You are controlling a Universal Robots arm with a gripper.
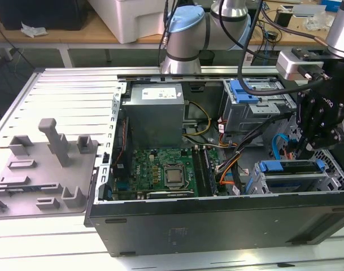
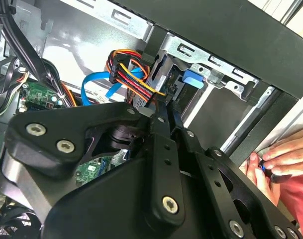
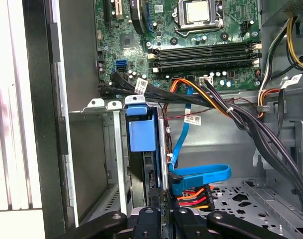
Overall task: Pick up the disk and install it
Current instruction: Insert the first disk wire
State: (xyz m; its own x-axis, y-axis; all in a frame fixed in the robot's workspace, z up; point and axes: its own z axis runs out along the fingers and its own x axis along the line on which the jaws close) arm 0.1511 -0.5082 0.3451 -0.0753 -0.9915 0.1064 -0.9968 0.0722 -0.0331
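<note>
The disk (image 1: 290,167) sits edge-up in the front drive cage (image 1: 284,183) of the open computer case, on the exterior view's right, with its blue carrier along the top. In the first wrist view, its blue tab (image 3: 141,130) stands in the cage slot. My gripper (image 1: 305,150) hangs just above the disk's inner end. Its fingers are nearly shut, most likely with something thin between them (image 3: 162,198). In the second wrist view, the gripper (image 2: 163,103) points at the disk's end (image 2: 193,77), beside the red-and-orange power plug (image 2: 129,74).
A blue data cable (image 3: 201,174) and orange wires (image 3: 196,196) crowd the gripper tips. Another blue-framed drive (image 1: 249,90) sits in the rear cage. The grey power box (image 1: 155,110) and motherboard (image 1: 166,172) fill the case. A person's hand (image 2: 275,162) rests outside the case wall. A grey fixture (image 1: 47,164) lies left.
</note>
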